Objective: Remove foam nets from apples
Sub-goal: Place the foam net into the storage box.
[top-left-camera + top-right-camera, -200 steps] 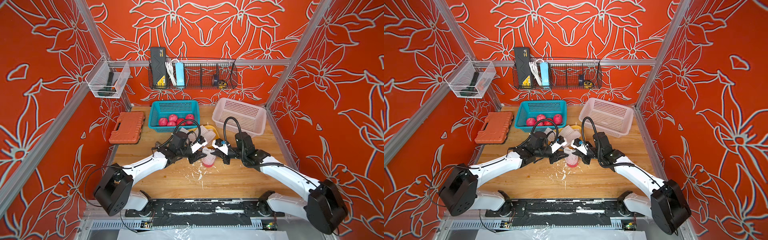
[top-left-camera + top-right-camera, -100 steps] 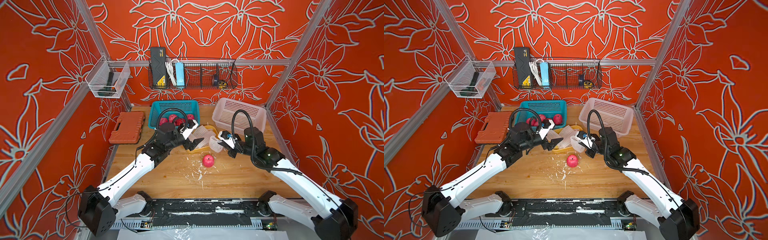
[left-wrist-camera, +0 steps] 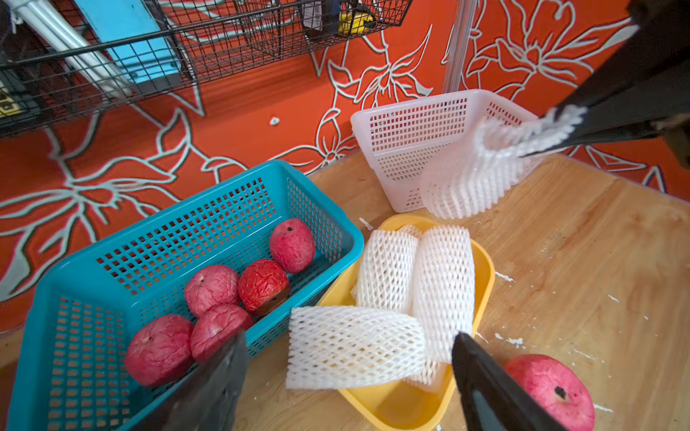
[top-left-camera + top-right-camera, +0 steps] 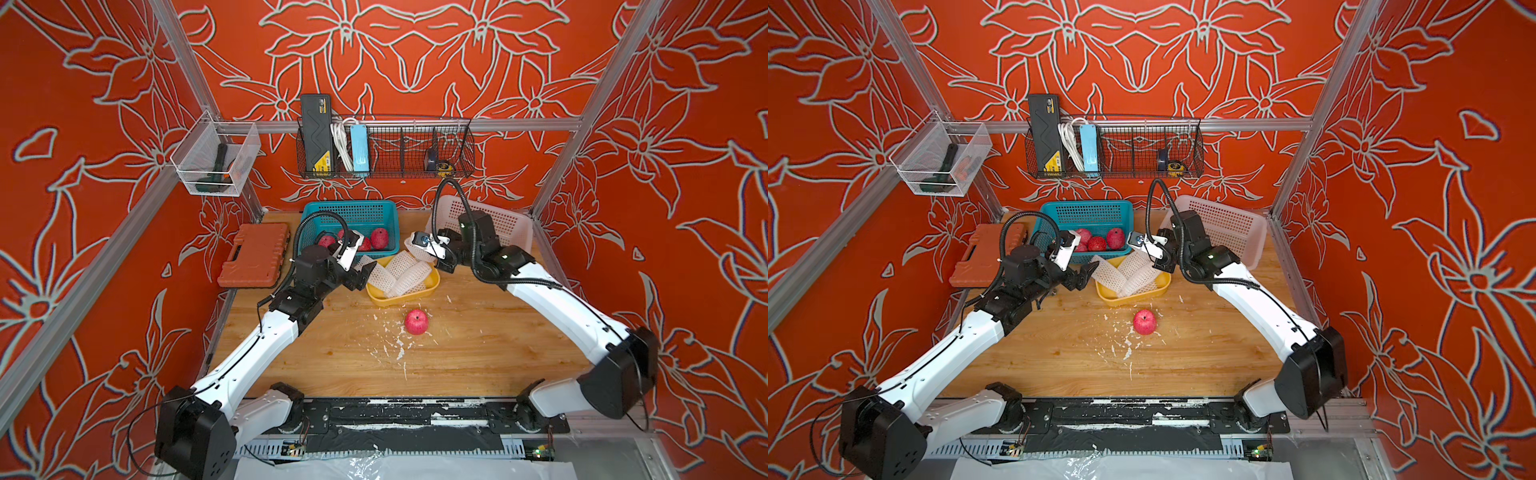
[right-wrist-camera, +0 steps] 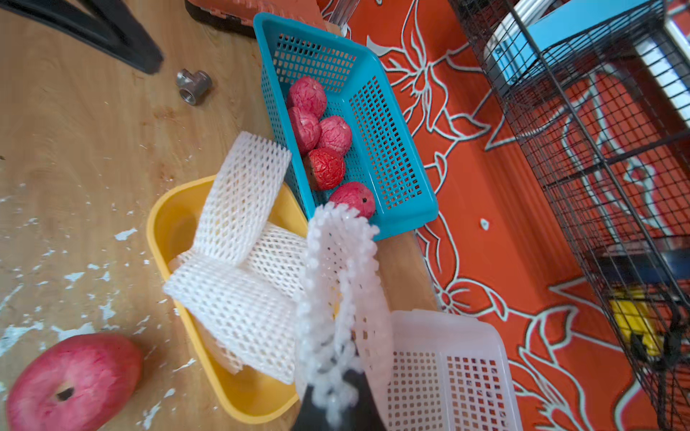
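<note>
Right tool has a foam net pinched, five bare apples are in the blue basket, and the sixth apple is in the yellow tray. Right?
No. The sixth apple lies on the table, outside the yellow tray, as both top views show. The right tool does pinch a foam net; five apples sit in the blue basket.

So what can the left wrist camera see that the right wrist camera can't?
Only the left wrist camera: both fingers of the open left pincer, wide apart. Only the right wrist camera: a small metal pipe fitting on the table and the orange case's edge. Both: the bare apples in the blue basket, the foam nets in the yellow tray, the loose apple, and the net the shut right pincer holds.
</note>
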